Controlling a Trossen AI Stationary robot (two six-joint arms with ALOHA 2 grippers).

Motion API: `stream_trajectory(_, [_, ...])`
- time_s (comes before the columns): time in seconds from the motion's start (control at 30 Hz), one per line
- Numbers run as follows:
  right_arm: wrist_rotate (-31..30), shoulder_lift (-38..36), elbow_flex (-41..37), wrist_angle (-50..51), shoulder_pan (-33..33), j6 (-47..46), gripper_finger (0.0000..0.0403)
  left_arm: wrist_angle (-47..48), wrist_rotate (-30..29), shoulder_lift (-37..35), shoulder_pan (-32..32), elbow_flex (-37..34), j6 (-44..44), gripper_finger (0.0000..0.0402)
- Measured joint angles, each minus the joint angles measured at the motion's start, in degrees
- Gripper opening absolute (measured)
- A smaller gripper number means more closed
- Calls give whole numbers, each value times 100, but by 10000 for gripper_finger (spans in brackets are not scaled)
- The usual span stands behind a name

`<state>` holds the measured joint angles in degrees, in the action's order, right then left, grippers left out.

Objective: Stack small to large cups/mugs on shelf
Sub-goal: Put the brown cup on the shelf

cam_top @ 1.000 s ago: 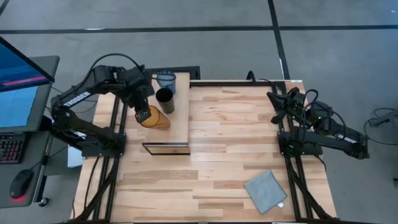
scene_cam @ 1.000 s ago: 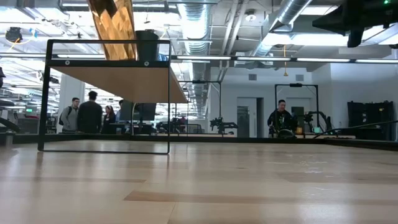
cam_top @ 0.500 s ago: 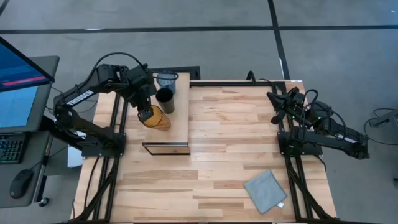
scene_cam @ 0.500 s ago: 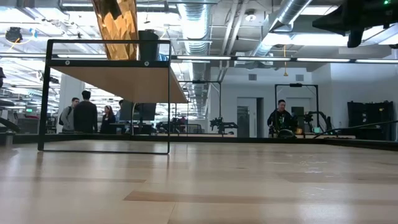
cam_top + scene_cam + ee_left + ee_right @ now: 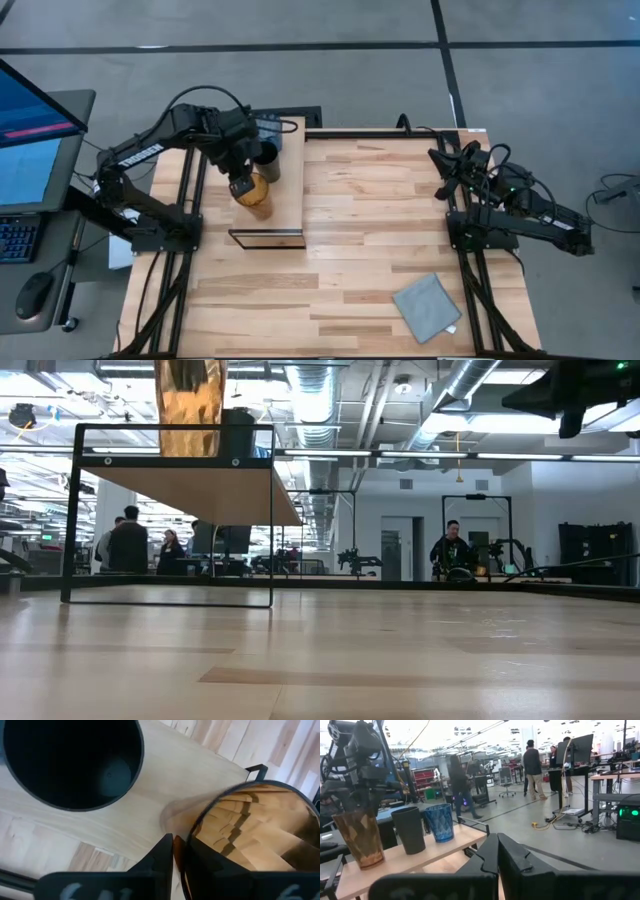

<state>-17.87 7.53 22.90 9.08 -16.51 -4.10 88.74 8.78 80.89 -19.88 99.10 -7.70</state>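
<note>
The left hand (image 5: 243,186) is pinching the amber cup's (image 5: 254,194) rim, the cup standing upright on the shelf (image 5: 288,190) just beside the black cup (image 5: 266,160) (blue cup (image 5: 439,821) beyond). The right hand (image 5: 495,854), fingers pressed together, is waiting at the surface's far side.

Robotics lab, large open hall. Exposed ceiling ducts (image 5: 320,390) and pipes overhead. Beyond right gripper (image 5: 496,851): people (image 5: 532,767) standing at desks with monitor (image 5: 577,747), more robot rigs, cables on grey floor (image 5: 535,827). Computer screen (image 5: 30,130) beside slatted wooden table (image 5: 380,250).
</note>
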Motion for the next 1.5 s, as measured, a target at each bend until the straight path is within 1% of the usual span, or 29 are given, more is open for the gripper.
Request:
stream_trajectory(0.1, [0, 1, 0, 5, 0, 0, 26, 25, 0, 12, -2, 8, -17, 41])
stream_trajectory(0.37, [2, 2, 0, 5, 0, 0, 26, 5, 24, 10, -2, 17, -48, 89])
stream_trajectory(0.53, [0, 2, 0, 5, 0, -2, 26, -250, 56, 10, -2, 17, -54, 104])
stream_trajectory(0.7, [2, 2, 0, 5, 0, -2, 26, -409, 264, 10, -2, 17, -57, 108])
stream_trajectory(1.27, [2, 2, 0, 16, 0, -2, 26, -1015, 295, 10, -2, 17, -112, 108])
stream_trajectory(1.5, [2, 0, 0, 42, 0, -2, 26, -1004, 293, 10, -2, 17, -107, 108])
